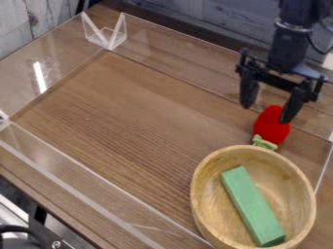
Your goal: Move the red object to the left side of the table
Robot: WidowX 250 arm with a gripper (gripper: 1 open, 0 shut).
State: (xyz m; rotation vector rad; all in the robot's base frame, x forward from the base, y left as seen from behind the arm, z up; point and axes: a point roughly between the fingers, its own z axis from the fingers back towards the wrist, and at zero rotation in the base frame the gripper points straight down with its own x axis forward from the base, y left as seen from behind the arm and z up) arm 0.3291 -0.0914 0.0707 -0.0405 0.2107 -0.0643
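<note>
Red object [272, 124] on table [130, 107], just below wide-spread end effector [276, 100].

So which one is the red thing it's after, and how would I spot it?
Find the round wooden bowl at the near right of the table. Just beyond its far rim lies the red object, below the open tool. It is small, rounded and bright red with a pale green end, unlike the long green block inside the bowl.

My gripper [277, 99]: all black, 2 fingers.
I'm showing a dark cylindrical wrist section w/ a boxy black palm under it; fingers are looking slim, straight, matte, no markings readable at this res.
</note>
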